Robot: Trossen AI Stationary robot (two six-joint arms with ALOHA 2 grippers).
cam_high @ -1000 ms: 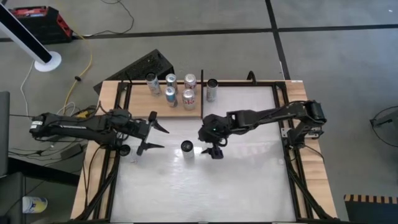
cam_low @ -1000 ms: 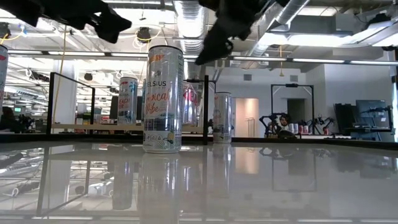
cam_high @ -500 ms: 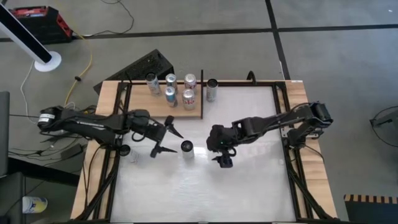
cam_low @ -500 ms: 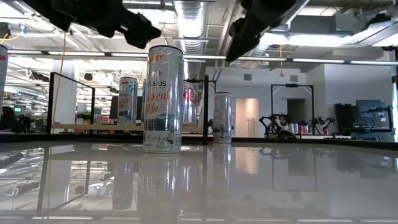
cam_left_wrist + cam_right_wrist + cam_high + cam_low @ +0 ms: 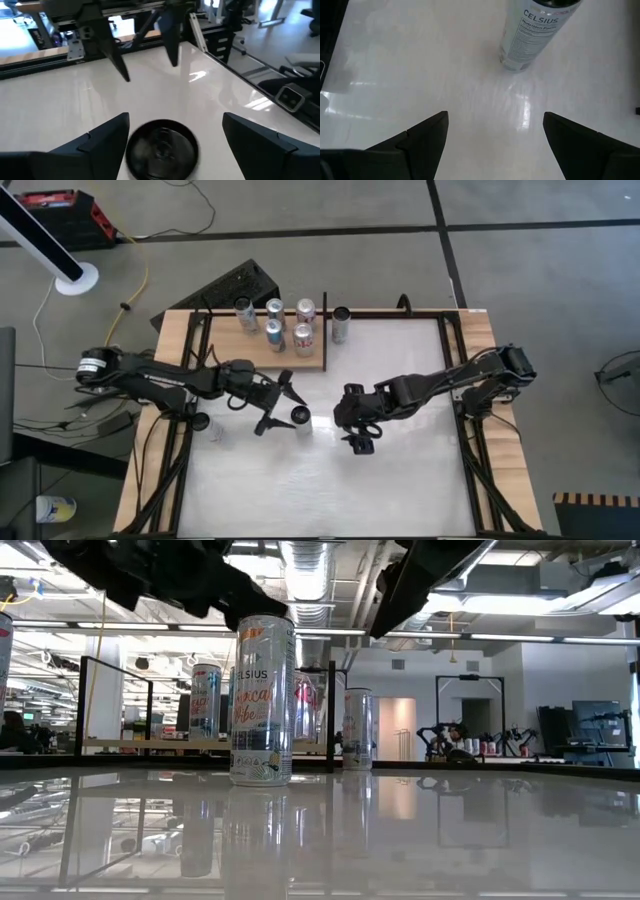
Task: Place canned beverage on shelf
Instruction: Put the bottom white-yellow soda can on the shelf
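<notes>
The left pincer (image 5: 285, 408) stands wide, its two fingers (image 5: 107, 137) set on either side of the top of a lone can (image 5: 299, 418) without closing on it; the can stands upright on the glossy white tabletop (image 5: 400, 480), and in the left wrist view its dark round lid (image 5: 161, 148) sits between the fingers. The right pincer (image 5: 357, 430) is also spread wide and holds nothing, hovering over the tabletop just beside that can, on the side away from the left arm. The shelf (image 5: 225, 350), a wood-grain board edged by black bars, lies beyond the can at the tabletop's far edge and bears five upright cans; a sixth can (image 5: 341, 325) stands just beside the shelf on the tabletop. Behind the tabletop the low view shows a bright room with ceiling ducts (image 5: 305, 560)
</notes>
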